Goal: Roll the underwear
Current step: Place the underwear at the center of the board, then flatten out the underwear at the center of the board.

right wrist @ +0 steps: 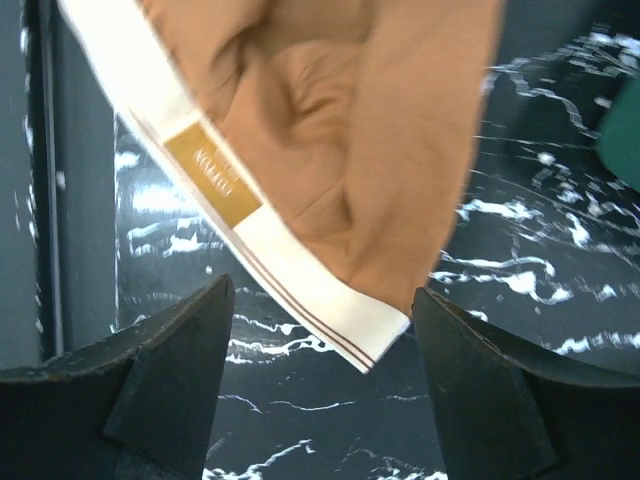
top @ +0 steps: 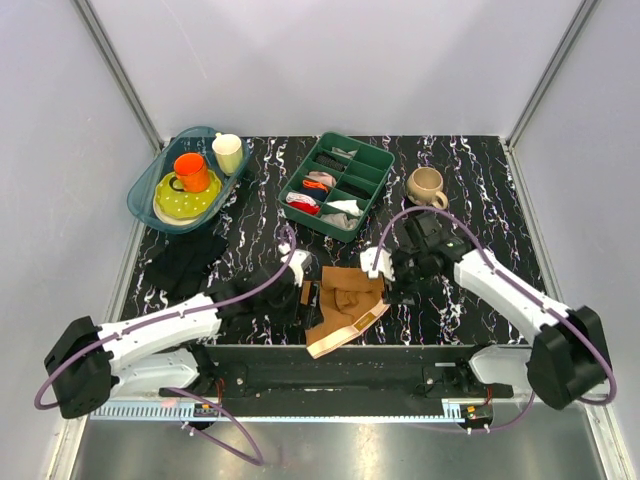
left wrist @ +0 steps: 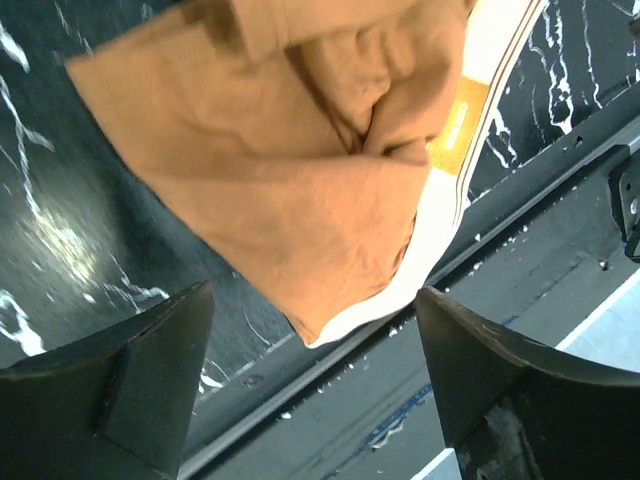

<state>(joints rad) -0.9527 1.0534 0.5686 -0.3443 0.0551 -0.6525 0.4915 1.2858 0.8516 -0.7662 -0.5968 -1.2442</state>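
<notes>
1 overhead, 2 close above underwear [top: 345, 303]

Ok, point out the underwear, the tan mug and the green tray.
underwear [top: 348, 298], top view, brown fabric at its middle.
tan mug [top: 424, 190], top view, its side wall.
green tray [top: 362, 144], top view, its far rim.

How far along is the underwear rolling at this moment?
Done: the underwear lies bunched, perhaps folded once, on the table between the arms. In hand: nothing; the left gripper and right gripper are open, one on each side of it. Left: the whole roll; the waistband lies flat and no coil shows.
</notes>
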